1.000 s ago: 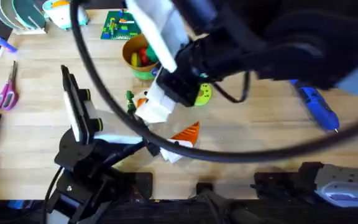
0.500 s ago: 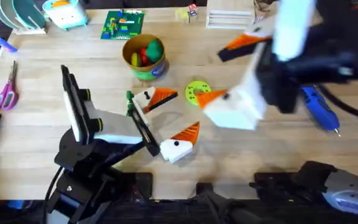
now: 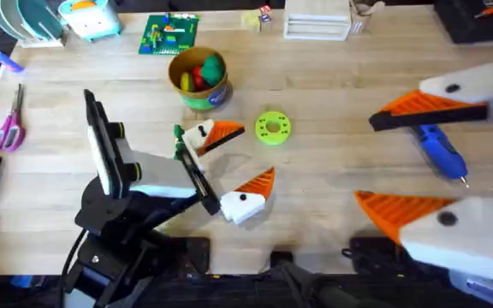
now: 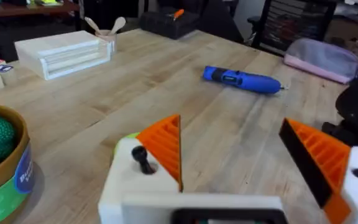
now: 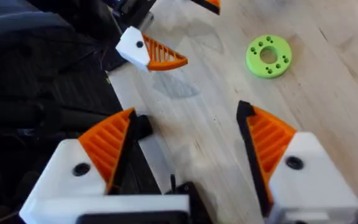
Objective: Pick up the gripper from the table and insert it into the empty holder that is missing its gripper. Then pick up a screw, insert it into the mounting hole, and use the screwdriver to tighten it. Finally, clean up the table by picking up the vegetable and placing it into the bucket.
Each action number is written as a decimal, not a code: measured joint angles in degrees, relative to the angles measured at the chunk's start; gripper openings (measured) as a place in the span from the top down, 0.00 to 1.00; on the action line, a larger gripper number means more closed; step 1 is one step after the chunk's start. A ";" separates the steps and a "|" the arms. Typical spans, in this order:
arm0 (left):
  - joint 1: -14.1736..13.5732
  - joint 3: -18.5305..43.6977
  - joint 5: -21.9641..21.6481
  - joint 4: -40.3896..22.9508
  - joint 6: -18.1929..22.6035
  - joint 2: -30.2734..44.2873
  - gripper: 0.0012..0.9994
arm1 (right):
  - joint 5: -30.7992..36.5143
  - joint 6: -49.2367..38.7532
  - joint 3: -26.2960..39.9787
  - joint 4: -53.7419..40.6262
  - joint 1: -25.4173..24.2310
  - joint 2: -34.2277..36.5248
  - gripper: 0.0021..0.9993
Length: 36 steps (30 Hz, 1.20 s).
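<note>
right gripper [image 3: 426, 162] raised at 3 o'clock overhead, spread wide, holding nothing, above blue screwdriver [image 3: 439, 150]; both orange pads seated on left gripper [image 3: 229, 158], also open and empty; bucket [image 3: 199, 79] at 12. right wrist: green disc [image 5: 269, 56] on table [image 5: 328, 93]. judging so: fitting looks done; screwing and cleanup left.

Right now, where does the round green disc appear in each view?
Overhead: the green disc lies mid-table.
Left wrist: a green sliver behind an orange pad of the left gripper.
Right wrist: upper right, on bare wood.
Shared landmark: the left gripper, open beside the disc.
</note>
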 joint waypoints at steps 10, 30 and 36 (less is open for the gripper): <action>0.00 0.00 0.03 0.00 0.10 0.00 0.16 | -3.87 -0.71 -7.71 4.09 -0.53 -6.17 0.04; 0.00 0.00 0.04 0.01 0.42 0.00 0.98 | 2.59 2.12 -8.27 4.21 -0.53 -6.16 0.04; 0.00 0.00 0.04 0.02 0.42 0.00 0.98 | 10.90 4.42 -8.28 5.12 -5.01 -5.23 0.03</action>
